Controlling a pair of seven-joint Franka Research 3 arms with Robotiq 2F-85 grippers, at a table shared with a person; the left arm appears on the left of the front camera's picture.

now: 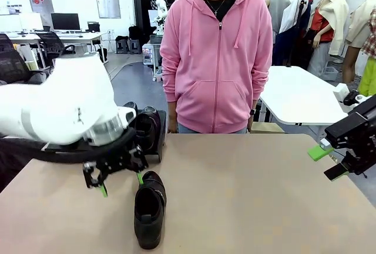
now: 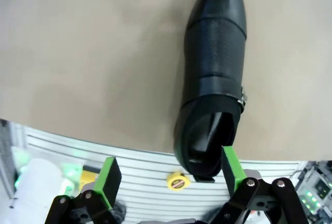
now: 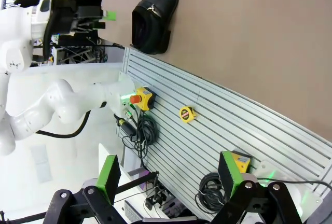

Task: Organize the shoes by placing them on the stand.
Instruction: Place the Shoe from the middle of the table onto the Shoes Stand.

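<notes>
On table: one shoe; two grippers.

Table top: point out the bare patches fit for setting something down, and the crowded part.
Bare: the table from the lone shoe rightward to the open right gripper, up to the person's edge. Crowded: the left side, where the open left gripper hovers beside that shoe, before the loaded stand.

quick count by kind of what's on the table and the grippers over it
black shoes: 3, one lying loose on the table, two on the stand behind the left arm; more may be hidden by the arm
stand: 1, mostly hidden
grippers: 2, the left gripper and the right gripper, both open and empty
total: 6
</notes>
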